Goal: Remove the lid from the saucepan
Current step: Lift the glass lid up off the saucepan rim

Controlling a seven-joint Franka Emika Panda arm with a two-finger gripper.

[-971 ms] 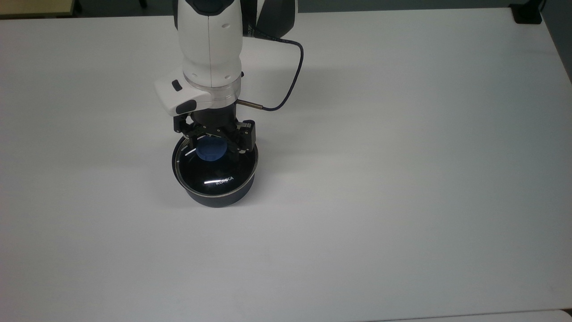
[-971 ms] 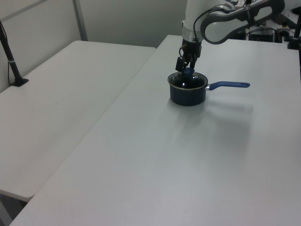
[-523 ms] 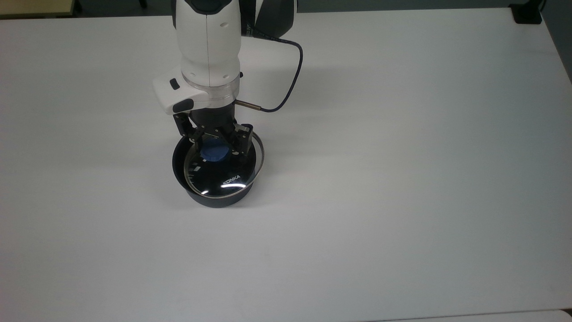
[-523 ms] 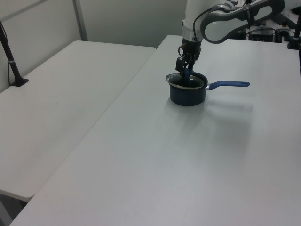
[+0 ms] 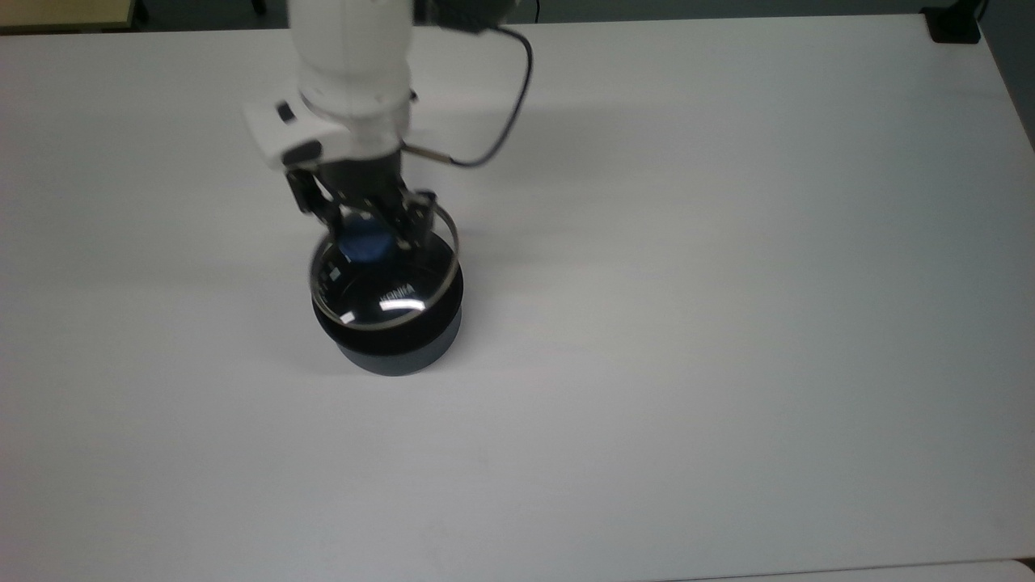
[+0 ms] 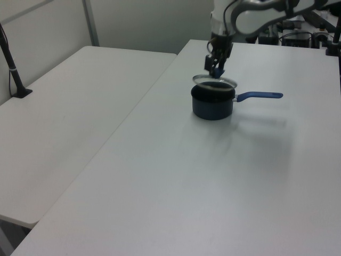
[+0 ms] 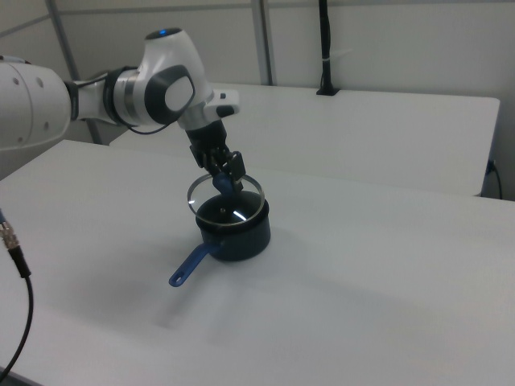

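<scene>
Gripper (image 5: 365, 234): clamped on the blue knob (image 5: 364, 246) of the lid (image 5: 380, 283), holding it in the air just above the pan (image 5: 392, 343). Pan: upright on the white table (image 5: 728, 323), handle (image 6: 259, 96) toward the left view's right.

The arm (image 5: 349, 73) is cut off by the top view's upper edge, so its upper links go unseen; it also covers the pan's handle there, which shows in the left view as handle (image 6: 259, 96); the white lettering (image 5: 396, 291) on the lid (image 5: 380, 279) is smeared and unreadable; the gripper (image 5: 365, 230) hides part of the blue knob (image 5: 361, 246) above the pan (image 5: 396, 343); in the right view the arm's base runs off the right view's left edge.
</scene>
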